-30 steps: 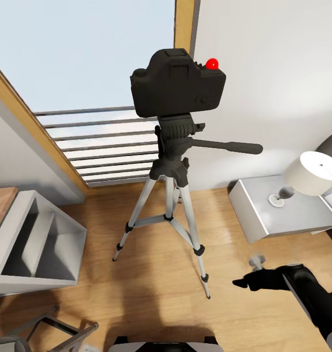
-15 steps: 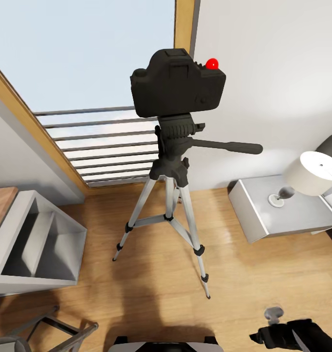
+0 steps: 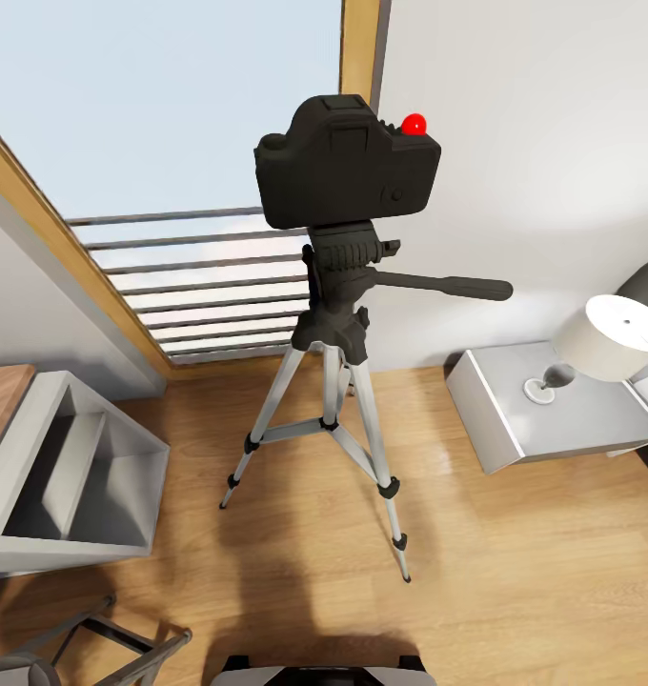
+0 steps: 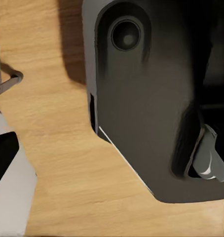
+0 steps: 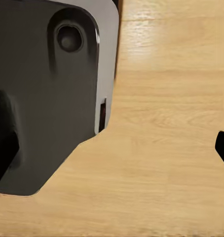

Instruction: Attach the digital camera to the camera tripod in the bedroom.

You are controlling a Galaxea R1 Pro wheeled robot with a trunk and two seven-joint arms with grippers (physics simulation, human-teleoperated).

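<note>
Head view: the camera point(image 3: 348, 162) sits upright on the black head of the tripod point(image 3: 335, 324), its red button point(image 3: 415, 124) on top at the right. The tripod stands on the wood floor point(image 3: 295, 572) in front of the window point(image 3: 162, 105) with its railing point(image 3: 210, 281), and the pan handle point(image 3: 443, 284) points right toward the nightstand point(image 3: 553, 414) and its white lamp point(image 3: 610, 338). A grey shelf unit point(image 3: 71, 472) stands at the left, and a low metal frame point(image 3: 105, 643) shows at the bottom left corner. A second ago the right gripper was low at the right, over the floor near the nightstand; half a second ago it had sunk to the bottom edge; now it has left this view. Camera, tripod and furniture have not moved, and the view itself has not shifted.

Left wrist view: the robot's dark base point(image 4: 151, 98), grey-edged, lies over the floor, with a grey rounded part point(image 4: 208, 158) at its side. Whether the left claw is released or clenched cannot be told.

Right wrist view: the same dark base point(image 5: 48, 94) over wood planks, and a small black shape point(image 5: 223, 148) at the picture's edge. The right claw's state cannot be told either.
</note>
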